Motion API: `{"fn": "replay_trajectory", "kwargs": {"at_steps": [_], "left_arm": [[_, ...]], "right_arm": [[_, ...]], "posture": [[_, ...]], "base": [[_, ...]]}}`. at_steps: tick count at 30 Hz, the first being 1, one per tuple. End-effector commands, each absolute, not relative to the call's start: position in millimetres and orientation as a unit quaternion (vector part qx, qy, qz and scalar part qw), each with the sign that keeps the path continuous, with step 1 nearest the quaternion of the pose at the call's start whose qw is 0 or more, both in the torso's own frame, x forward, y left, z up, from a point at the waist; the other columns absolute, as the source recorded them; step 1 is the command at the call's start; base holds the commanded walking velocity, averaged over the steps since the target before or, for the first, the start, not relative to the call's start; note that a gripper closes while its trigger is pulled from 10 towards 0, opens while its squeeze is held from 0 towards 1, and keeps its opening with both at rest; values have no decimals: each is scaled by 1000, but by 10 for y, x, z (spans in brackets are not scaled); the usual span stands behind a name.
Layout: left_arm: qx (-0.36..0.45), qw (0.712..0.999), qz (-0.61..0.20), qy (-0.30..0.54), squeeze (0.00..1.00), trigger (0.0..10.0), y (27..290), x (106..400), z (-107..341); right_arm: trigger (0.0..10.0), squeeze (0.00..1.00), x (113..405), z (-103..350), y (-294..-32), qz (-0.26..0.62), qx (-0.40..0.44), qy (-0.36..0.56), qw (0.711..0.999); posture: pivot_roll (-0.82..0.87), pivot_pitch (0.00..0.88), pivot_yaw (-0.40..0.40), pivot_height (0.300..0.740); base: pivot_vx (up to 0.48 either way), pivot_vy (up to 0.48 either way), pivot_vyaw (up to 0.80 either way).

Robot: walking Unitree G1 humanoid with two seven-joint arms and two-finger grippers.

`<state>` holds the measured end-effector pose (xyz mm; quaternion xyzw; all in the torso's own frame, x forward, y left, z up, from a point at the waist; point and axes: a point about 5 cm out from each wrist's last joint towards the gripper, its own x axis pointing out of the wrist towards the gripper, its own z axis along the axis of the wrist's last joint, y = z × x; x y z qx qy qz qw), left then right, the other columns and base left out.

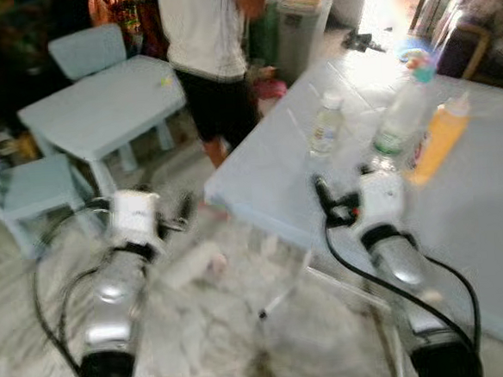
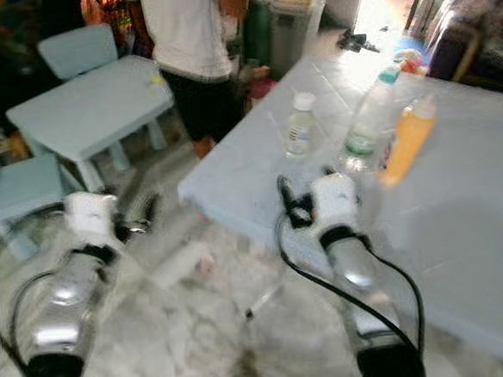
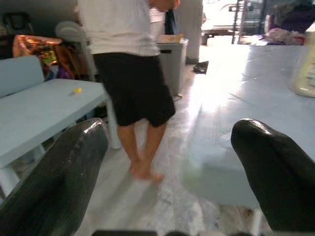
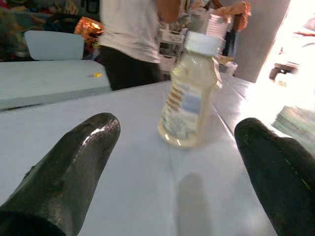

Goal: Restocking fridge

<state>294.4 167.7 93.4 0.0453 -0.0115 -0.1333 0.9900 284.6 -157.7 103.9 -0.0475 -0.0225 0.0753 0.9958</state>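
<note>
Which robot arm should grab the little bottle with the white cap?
Probably the right. The right gripper is open over the table, and the small bottle stands straight ahead between its fingers. The left gripper hangs off the table's edge, facing a person.

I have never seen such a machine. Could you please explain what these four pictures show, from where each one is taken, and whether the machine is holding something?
This is a walking humanoid robot with two silver arms. Two pictures come from cameras in its head, looking down; the other two come from a camera on each wrist, looking along two black fingers. The right gripper is open above the pale blue table, facing a small bottle with a white cap. A larger clear bottle and an orange bottle stand nearby. The left gripper is open above the floor. Nothing is held. A person stands behind, beside a small table.
</note>
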Motion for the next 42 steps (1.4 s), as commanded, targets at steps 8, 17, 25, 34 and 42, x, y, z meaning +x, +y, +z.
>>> {"fn": "replay_trajectory", "kwargs": {"at_steps": [8, 17, 25, 34, 42], "left_arm": [[49, 991, -120, -20, 0, 10000, 1753, 2948, 970], [41, 992, -119, -23, 0, 10000, 1790, 2913, 970], [46, 992, -113, -21, 0, 10000, 1841, 2903, 964], [49, 992, -114, -21, 0, 10000, 1842, 2898, 965], [53, 991, -118, -17, 0, 10000, 1836, 2873, 959]], "right_arm": [[10000, 0, 2876, 1101, -1492, 88, -52, -38, 994], [10000, 0, 2890, 1109, -1454, 92, -55, -42, 993], [10000, 0, 2926, 1156, -1442, 95, -52, -53, 993], [10000, 0, 3085, 1365, -1476, 95, -60, -92, 989], [10000, 0, 3275, 1482, -1544, 96, -69, -103, 988]], "posture": [[1, 0, -56, 740], [6, 0, -60, 740], [10, 0, -58, 740], [13, 0, -53, 740], [29, 0, -46, 740]], "base": [[461, 0, 0], [0, 0, 0], [0, 0, 0], [0, 0, 0], [0, 0, 0]]}}
